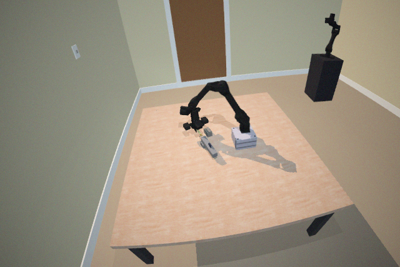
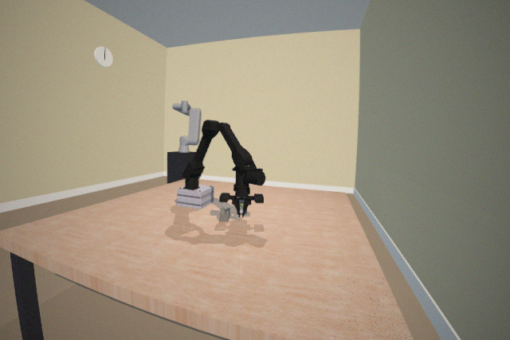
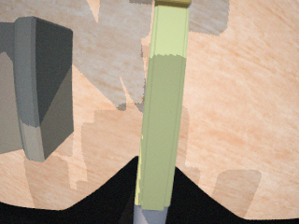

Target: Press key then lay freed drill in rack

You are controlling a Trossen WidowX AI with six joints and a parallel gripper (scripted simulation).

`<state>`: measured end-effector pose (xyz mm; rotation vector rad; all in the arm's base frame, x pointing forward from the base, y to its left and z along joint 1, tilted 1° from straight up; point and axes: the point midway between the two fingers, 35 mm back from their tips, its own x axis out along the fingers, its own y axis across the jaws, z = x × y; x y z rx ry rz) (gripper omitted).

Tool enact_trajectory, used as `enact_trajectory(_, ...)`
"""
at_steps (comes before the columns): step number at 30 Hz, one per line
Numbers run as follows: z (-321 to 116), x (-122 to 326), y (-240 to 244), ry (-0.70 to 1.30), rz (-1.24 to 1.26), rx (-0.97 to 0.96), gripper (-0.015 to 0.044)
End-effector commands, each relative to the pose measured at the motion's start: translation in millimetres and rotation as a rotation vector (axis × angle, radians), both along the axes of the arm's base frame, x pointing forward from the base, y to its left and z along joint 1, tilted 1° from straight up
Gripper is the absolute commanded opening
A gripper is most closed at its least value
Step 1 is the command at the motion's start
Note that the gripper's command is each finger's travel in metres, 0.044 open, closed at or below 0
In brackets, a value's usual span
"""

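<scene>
My gripper (image 1: 195,129) (image 2: 241,215) (image 3: 149,163) is shut on the drill (image 1: 199,133) (image 3: 163,117), a long pale green bar with a silver part at the fingers and a gold band at its other end. The drill lies low over the table and points towards the grey housing (image 1: 211,151), which is out of the wrist view. Whether the drill's gold end is clear of the housing cannot be told. A small dark part, perhaps the key (image 1: 210,144), sits on the housing. The small grey block, apparently the rack (image 1: 207,132) (image 2: 224,213) (image 3: 53,79), stands beside the drill, apart from it.
The arm's pale base box (image 1: 244,139) (image 2: 193,197) stands on the table (image 1: 194,206) (image 2: 205,279), on the rack's far side from my gripper. Shadows of the arm fall across the table top. Other arms stand on dark pedestals away from the table.
</scene>
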<state>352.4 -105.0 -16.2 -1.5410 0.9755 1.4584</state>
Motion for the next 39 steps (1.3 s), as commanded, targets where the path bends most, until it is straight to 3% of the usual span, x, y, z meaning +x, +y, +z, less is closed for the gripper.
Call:
enact_trajectory(1,3,0,0,-0.001,0.005,0.004,0.0)
enact_trajectory(39,26,-3,0,-0.001,0.005,0.004,0.0)
